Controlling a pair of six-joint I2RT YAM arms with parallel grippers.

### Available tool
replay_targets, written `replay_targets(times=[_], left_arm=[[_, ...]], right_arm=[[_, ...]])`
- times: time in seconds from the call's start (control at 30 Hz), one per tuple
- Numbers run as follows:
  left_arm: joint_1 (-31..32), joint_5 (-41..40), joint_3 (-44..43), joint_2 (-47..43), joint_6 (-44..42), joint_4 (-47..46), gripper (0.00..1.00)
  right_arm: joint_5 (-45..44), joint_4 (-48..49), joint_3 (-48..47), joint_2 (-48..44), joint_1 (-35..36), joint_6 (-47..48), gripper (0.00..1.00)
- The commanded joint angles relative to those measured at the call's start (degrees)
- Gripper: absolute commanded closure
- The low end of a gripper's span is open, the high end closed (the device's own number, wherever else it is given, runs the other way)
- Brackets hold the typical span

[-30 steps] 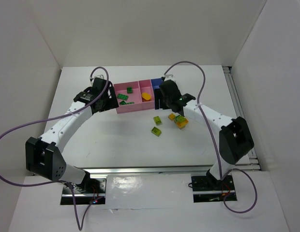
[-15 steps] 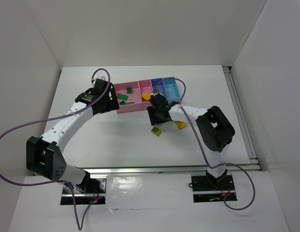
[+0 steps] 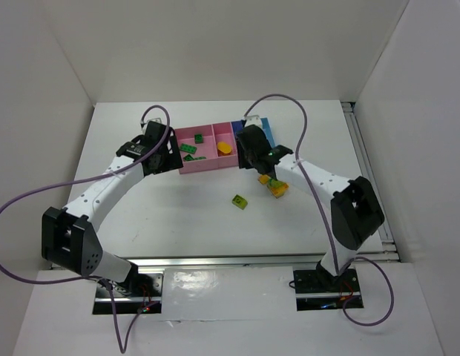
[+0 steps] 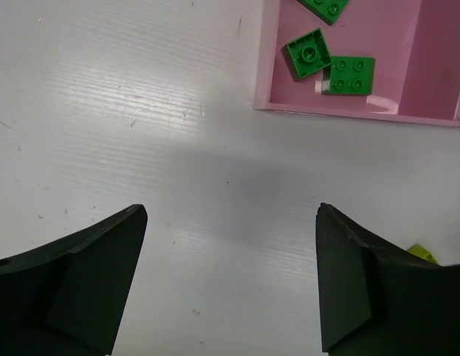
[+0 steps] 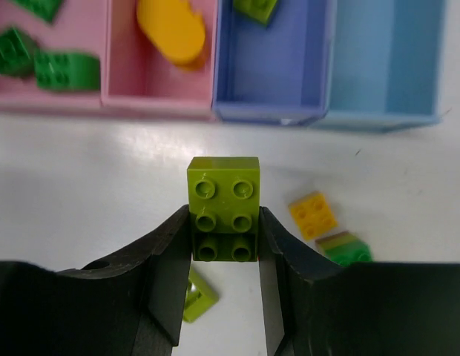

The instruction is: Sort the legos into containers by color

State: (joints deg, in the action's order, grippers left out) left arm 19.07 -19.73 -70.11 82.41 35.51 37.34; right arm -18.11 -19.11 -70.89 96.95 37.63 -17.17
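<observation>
- Right gripper (image 5: 224,222) first: clamps a lime brick (image 5: 224,199) between both fingers, studs facing the wrist camera, lifted clear of the table (image 5: 81,170).
- Hovers just near of the row of bins, roughly level with the wall between the pink bin (image 5: 159,78) holding an orange piece (image 5: 171,30) and the purple-blue bin (image 5: 278,70).
- Looks like the carry step: brick picked, not yet dropped.
- Points to the purple-blue bin as the likely target, since a second lime brick (image 5: 256,9) already lies about midway along it; leaves the light blue bin (image 5: 386,59) bare.
- Calls next for a short reach far and slightly right, until the brick sits past the near wall and over the bin floor, then a spread of the fingers.
- Left gripper (image 4: 230,215): gapes wide, holds nothing, hangs over bare table just near and left of the leftmost pink bin (image 4: 263,67) with its dark green bricks (image 4: 330,65).
- Leaves on the table a loose lime brick (image 3: 240,201), a yellow brick (image 5: 313,215) and a green-topped brick (image 5: 345,248) just near of it.
</observation>
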Motion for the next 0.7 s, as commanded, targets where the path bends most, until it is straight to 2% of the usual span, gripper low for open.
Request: replay_targets(times=[0.0,0.13,0.17,0.2,0.27,0.33,0.43,0.57,0.67], left_arm=[[0.27,-0.49,-0.55,0.91,-0.70,-0.43,0.07],[0.27,0.04,-1.09,0.91,-2.28,-0.43,0.07],[0.27,0.04,-1.61,0.91,-2.28,-0.43,0.07],[0.27,0.04,-1.61,0.91,-2.28,-0.43,0.07],[0.27,0.04,-1.61,0.91,-2.81,-0.43,0.07],[0.27,0.65,-1.61,0.91,-2.81,-0.43,0.07],[0.27,0.65,-1.61,0.91,-2.81,-0.43,0.07],[0.27,0.65,-1.61,0.91,-2.81,-0.43,0.07],[0.27,0.13,-1.61,0.91,-2.81,-0.43,0.07]], right_arm=[[-3.51,1.54,-4.68,0.68,-2.90,-0.94,0.82],[-3.42,0.14,-17.30,12.52,-6.41,3.10,0.81],[-2.47,0.13,-19.52,12.56,-7.12,3.11,0.81],[-2.46,0.13,-21.72,16.39,-7.74,3.72,0.73],[-0.45,-1.62,-28.84,19.93,-9.14,4.51,0.49],[-0.44,-3.38,-33.76,22.32,-9.15,5.13,0.32],[-1.05,-1.37,-30.72,17.94,-8.62,5.74,0.32],[0.35,0.48,-17.14,8.28,-8.10,1.19,0.45],[4.30,1.71,-5.60,0.11,-6.34,0.47,0.49]])
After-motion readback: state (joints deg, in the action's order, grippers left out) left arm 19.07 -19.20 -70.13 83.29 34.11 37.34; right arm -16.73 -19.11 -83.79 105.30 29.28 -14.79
